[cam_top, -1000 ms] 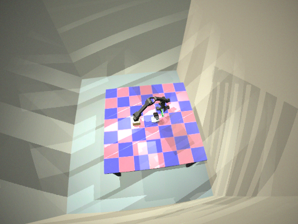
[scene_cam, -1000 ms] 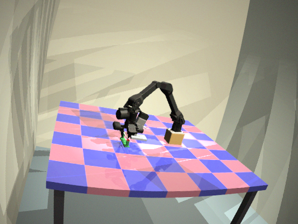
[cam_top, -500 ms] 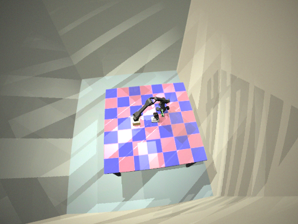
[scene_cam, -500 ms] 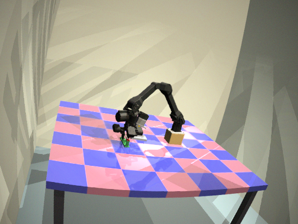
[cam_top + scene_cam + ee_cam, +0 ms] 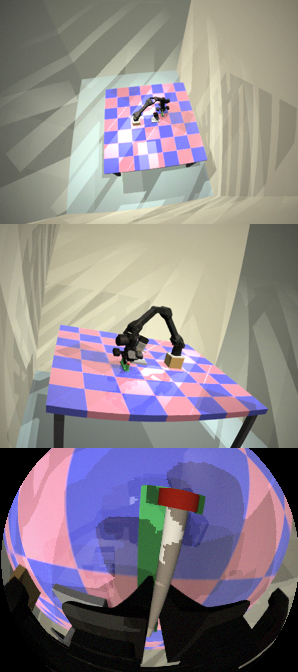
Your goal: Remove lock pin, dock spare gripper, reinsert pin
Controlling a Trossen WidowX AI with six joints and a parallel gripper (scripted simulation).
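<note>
The lock pin has a grey shaft and a red head, which also shows in the exterior view. It lies along a green holder, with its head at the end away from my fingers in the wrist view. My gripper is shut on the pin's shaft near the end opposite the head, low over the holder. The mount's pale base stands beside it, with a dark part above. I cannot tell the spare gripper from the socket, or whether they are joined.
The arm's own base block stands on the checkered table, beyond the mount from the green holder. The arm arches over from it. The mount is close beside my gripper.
</note>
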